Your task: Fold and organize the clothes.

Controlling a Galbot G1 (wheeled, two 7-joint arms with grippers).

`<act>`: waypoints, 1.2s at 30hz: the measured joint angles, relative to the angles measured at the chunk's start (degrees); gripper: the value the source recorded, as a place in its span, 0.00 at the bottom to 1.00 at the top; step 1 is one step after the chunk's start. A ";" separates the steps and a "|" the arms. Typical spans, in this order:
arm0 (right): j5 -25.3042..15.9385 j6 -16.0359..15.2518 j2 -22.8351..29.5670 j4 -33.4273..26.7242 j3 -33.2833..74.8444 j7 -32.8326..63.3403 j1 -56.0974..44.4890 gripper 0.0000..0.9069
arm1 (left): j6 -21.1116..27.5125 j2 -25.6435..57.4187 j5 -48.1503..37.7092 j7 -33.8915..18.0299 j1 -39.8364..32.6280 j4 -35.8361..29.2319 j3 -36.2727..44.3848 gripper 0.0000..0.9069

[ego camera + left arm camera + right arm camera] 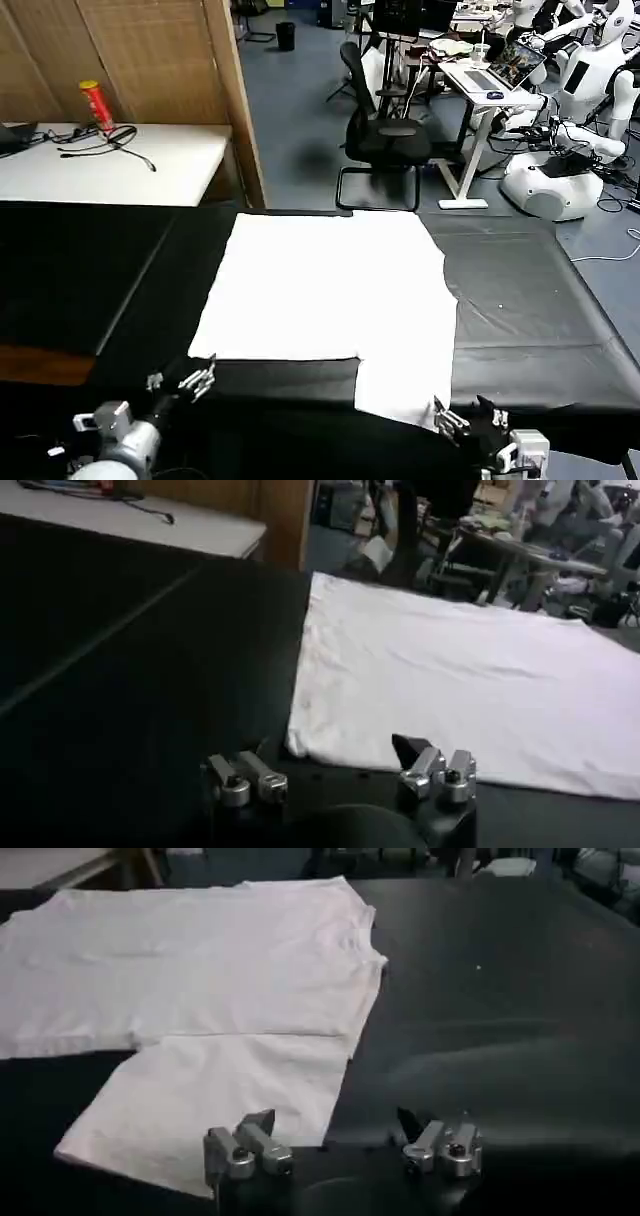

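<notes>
The clothes are one white T-shirt (330, 290), lying flat and plain side up on the black table (540, 320). A smaller flap of it (405, 385) reaches toward the table's front edge on the right. My left gripper (185, 383) stands open just short of the shirt's near left corner (300, 742). In the left wrist view the left gripper (340, 768) has nothing between its fingers, and the shirt (460, 680) spreads beyond it. My right gripper (465, 418) is open at the flap's near right corner. In the right wrist view the right gripper (335, 1133) faces the flap (220, 1098) of the shirt.
A white side table (110, 165) at the back left carries a red can (96, 105) and cables. Behind stand a wooden partition (150, 60), an office chair (385, 140), a desk with a laptop (500, 70) and white robots (560, 170). Bare black tabletop lies either side of the shirt.
</notes>
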 joint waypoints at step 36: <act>-1.23 -2.28 1.66 8.59 0.47 3.44 -7.57 0.00 | 0.19 -0.02 0.09 -1.75 6.84 -5.61 -1.22 0.00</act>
